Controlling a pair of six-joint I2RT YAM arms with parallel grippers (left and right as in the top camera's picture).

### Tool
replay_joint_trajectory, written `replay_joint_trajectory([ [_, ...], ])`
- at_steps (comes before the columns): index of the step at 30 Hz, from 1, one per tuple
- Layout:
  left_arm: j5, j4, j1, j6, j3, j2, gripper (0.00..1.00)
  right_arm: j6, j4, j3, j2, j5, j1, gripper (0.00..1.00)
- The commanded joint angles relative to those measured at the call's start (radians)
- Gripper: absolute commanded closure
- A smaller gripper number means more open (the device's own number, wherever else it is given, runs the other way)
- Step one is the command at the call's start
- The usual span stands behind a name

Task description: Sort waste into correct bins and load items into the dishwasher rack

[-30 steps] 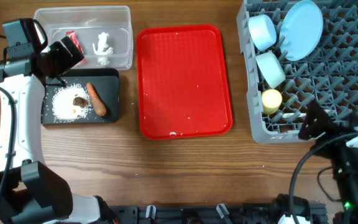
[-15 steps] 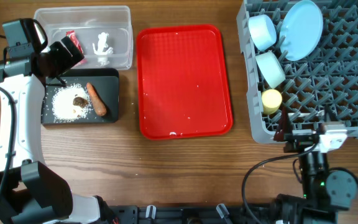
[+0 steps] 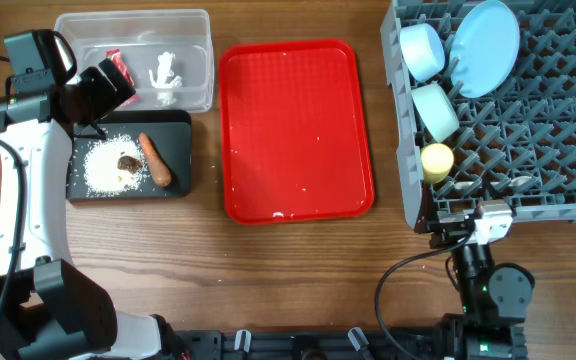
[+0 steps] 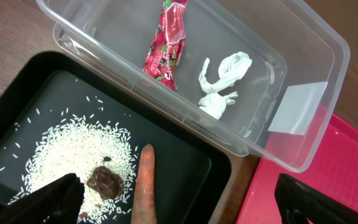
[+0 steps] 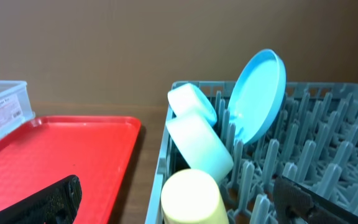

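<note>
The clear tub (image 3: 196, 55) holds the red wrapper (image 4: 166, 45) and white scrap (image 4: 222, 84). The black tub (image 3: 178, 130) holds rice crumbs (image 4: 61, 149), the brown lump (image 4: 106, 182) and the carrot piece (image 4: 145, 180). My left gripper (image 4: 179, 205) hovers open and empty over both tubs. The grey rack (image 3: 538, 110) holds the blue plate (image 3: 483, 48), light-blue bowl (image 3: 421, 50), pale-green bowl (image 3: 435, 110) and yellow cup (image 3: 436, 162). My right gripper (image 5: 179, 205) is open and empty, low at the rack's near left corner, facing the cup (image 5: 191, 196). The white bowl and spoon are not clearly visible.
The red tray (image 3: 296, 130) lies between the tubs and the rack, bare except for a few white specks. The right arm's base and cable (image 3: 488, 290) sit at the table's front edge, below the rack. Bare wood lies in front of the tray.
My right arm has swung left and pulled back low along the rack's front edge. The left arm and all objects have not moved.
</note>
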Motion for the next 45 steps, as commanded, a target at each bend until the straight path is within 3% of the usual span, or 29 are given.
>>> replay_joint_trajectory([
  [1, -0.01, 0.002, 0.002, 0.006, 0.005, -0.009, 0.0, 0.008, 0.007, -0.001, -0.015, 0.014, 0.007, 0.0],
  [23, -0.035, 0.002, 0.003, 0.011, 0.005, -0.071, 0.0, 0.008, 0.006, -0.001, -0.014, 0.014, 0.007, 0.0],
  [27, -0.028, 0.105, -0.065, 0.155, -0.056, -0.186, 0.0, 0.008, 0.007, -0.001, -0.014, 0.014, 0.007, 0.0],
  [31, -0.024, 0.312, -0.112, 0.216, -0.272, -0.38, 0.0, 0.008, 0.007, -0.001, -0.014, 0.014, 0.007, 0.0],
  [38, 0.04, 0.64, -0.111, 0.216, -0.858, -0.822, 0.0, 0.008, 0.006, -0.001, -0.014, 0.014, 0.007, 0.0],
  [45, 0.039, 0.782, -0.112, 0.22, -1.256, -1.203, 0.0, 0.008, 0.006, -0.001, -0.014, 0.014, 0.007, 0.0],
])
